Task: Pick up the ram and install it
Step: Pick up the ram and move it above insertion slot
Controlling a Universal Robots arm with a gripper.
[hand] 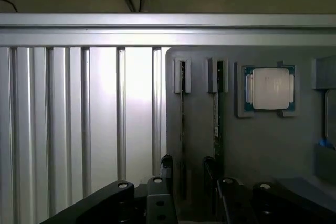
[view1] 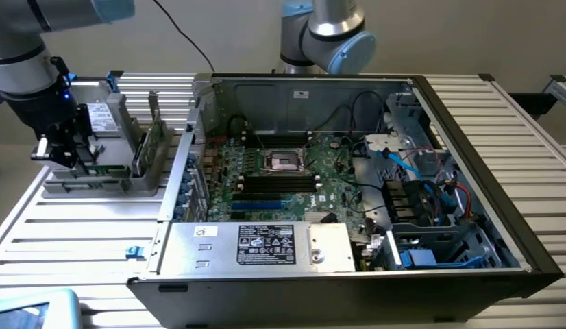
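ram (hand: 182,140) | look: long, thin, flat stick, seen edge-on as a dark line | pose: standing on its long edge, straight, seated in a narrow slot of the grey holder (hand: 262,150) | neighbour: second ram stick (hand: 215,129) parallel, just beside it in the next slot | exterior view: green board (view1: 156,144) upright in the holder on the worktop (view1: 72,233)

1. The arm (view1: 22,48) stands at the exterior view's left: grey links, a light blue joint cap, wrist turned downward
2. The gripper (view1: 71,152) is black and hangs vertically below the wrist
3. Jaws stand about half open, with nothing clamped between them
4. In the wrist view the two dark fingers (hand: 167,174) run parallel, a clear gap between them
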